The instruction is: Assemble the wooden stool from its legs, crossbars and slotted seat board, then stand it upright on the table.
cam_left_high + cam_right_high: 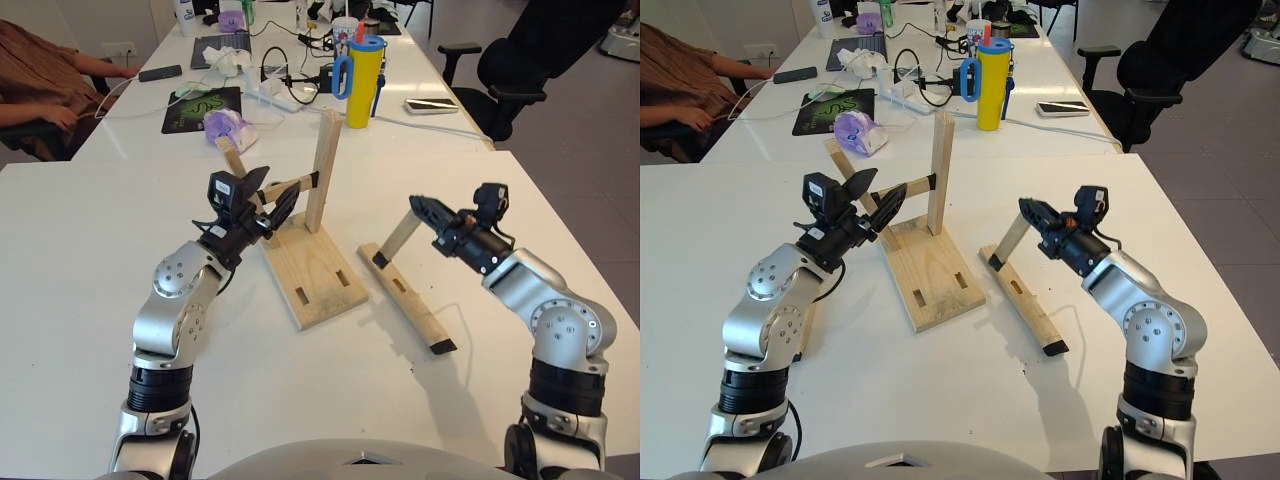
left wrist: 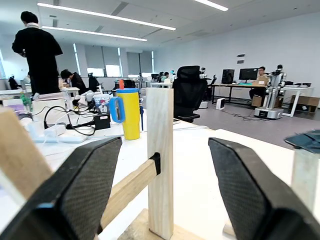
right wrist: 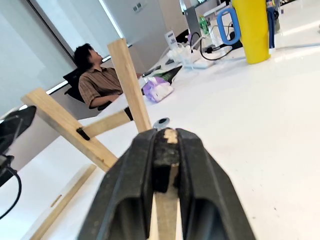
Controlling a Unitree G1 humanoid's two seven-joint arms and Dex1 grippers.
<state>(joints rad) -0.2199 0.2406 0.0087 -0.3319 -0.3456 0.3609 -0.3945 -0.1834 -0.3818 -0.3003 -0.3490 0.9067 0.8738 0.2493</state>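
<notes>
White table [image 1: 100,250] under us, office desks beyond, and the stool is far from done. The board [image 1: 322,285] lies flat in the middle, two slots showing at its near end. At its far end an upright leg [image 1: 325,150] stands on it, joined by a crossbar [image 1: 300,183] to a tilted leg [image 1: 231,157] that leans away to our left; we cannot tell whether the upright leg sits in a slot or merely rests there. Our left gripper [image 1: 272,192] is spread wide with the crossbar between its fingers, touching nothing that we can see. If we close off-centre or push while closing, we judge the crossbar would lever the upright leg over and the whole frame would fall off the board. Our right gripper [image 1: 420,207] is clamped on the raised end of a short bar [image 1: 398,238], whose lower end meets a long leg [image 1: 410,300] lying on the table just right of the board. That grip is at the very tip, so a twist could let the bar slip, or work its joint loose from the long leg. Swinging it leftward could also knock the board and upset the standing leg.
</notes>
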